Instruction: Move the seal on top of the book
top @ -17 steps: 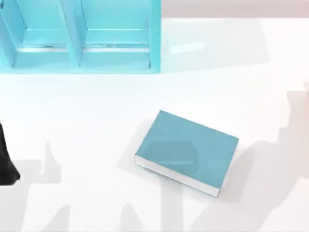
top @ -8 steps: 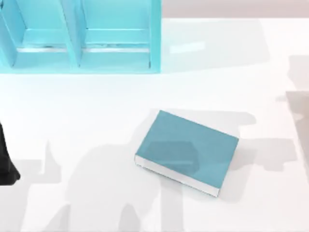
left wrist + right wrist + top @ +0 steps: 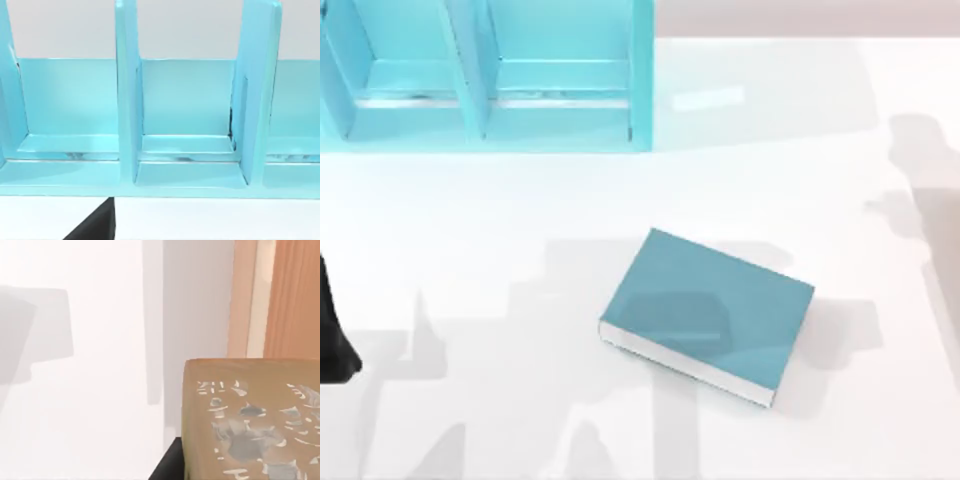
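The teal-blue book (image 3: pixel 710 305) lies flat on the white table, right of centre, with its white page edges toward the near side. The seal (image 3: pixel 250 420), a tan block with pale carved marks on its face, hangs close in the right wrist view. It is held off the table over the table's edge. One dark finger (image 3: pixel 167 465) of my right gripper presses against its side. The top of the book is bare. My left arm (image 3: pixel 332 340) stays parked at the table's left edge.
A light blue shelf unit (image 3: pixel 490 80) with upright dividers stands at the table's far left, and faces the left wrist camera (image 3: pixel 185 150). Brown floor (image 3: pixel 295 295) lies past the table's edge in the right wrist view.
The shadows on the right side of the table have shifted toward the far side and across the middle. The book and my left arm have not moved.
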Available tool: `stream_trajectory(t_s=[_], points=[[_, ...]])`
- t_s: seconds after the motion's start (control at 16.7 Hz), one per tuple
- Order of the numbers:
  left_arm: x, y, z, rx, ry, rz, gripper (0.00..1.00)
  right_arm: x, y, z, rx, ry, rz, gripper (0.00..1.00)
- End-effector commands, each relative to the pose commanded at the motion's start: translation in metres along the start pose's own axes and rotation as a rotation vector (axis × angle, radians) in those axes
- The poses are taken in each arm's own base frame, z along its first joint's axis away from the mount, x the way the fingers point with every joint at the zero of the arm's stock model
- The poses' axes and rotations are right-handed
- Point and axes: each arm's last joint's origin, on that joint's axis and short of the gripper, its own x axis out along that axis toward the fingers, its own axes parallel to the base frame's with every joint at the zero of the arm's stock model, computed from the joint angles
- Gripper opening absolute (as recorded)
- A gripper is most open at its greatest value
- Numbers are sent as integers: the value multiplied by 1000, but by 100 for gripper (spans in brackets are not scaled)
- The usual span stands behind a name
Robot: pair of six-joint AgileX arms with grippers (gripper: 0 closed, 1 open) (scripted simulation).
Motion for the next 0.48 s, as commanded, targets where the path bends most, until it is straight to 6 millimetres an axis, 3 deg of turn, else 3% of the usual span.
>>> stream_trajectory(t_s=[0.12, 0.24, 0.48], points=[[0, 0, 0, 0, 0, 0, 100, 1, 5, 2, 0, 0, 0, 0], [0, 0, 0, 0, 0, 0, 100, 7, 23, 8, 0, 0, 0, 0], [0, 0, 0, 0, 0, 0, 100, 27, 90, 20, 0, 1, 1, 0]])
